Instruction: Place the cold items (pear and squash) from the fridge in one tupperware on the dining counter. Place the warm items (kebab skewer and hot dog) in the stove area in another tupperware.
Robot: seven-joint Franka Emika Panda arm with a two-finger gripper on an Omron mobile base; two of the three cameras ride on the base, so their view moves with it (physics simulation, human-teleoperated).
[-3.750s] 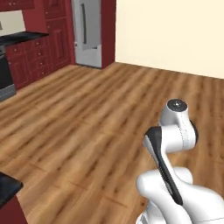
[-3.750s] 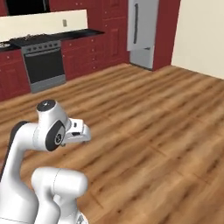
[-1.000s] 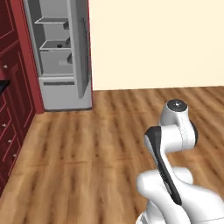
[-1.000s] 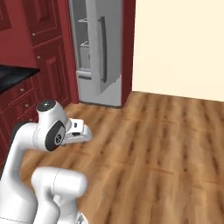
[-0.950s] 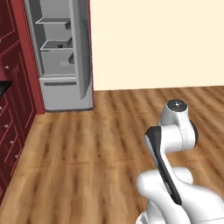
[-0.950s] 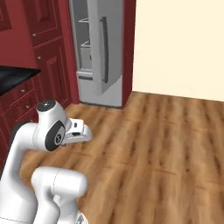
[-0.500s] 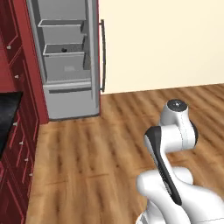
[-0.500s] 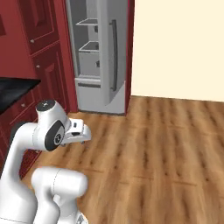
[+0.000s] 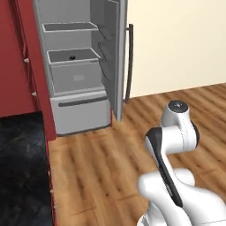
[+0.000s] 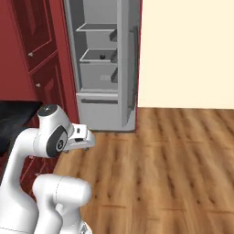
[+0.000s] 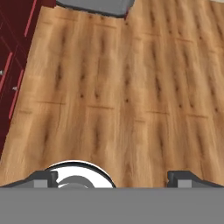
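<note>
Left base view: the fridge (image 9: 79,79) stands open ahead of the folded arm (image 9: 170,150), its door (image 9: 115,53) swung out to the right, pale shelves and a labelled drawer (image 9: 76,75) exposed; a small dark round object, probably the squash (image 9: 72,57), rests in the drawer's top, far forward of and higher than the claw; a black marbled counter (image 9: 22,167) fills the lower left beside red cabinets (image 9: 33,66). Right base view: the arm's wrist (image 10: 77,137) projects to the right at mid-height, the open fridge (image 10: 103,68) lies well beyond it, and the same dark ball (image 10: 102,56) sits on the drawer level, far ahead of the hand; wood floor (image 10: 173,160) spreads between robot and fridge. Hand view: the gripper (image 11: 116,177) looks down at bare floorboards (image 11: 122,87), its two finger tips (image 11: 41,177) set wide apart with nothing between them; the fridge's grey base (image 11: 94,6) lies at the far top edge, well away from the claw
</note>
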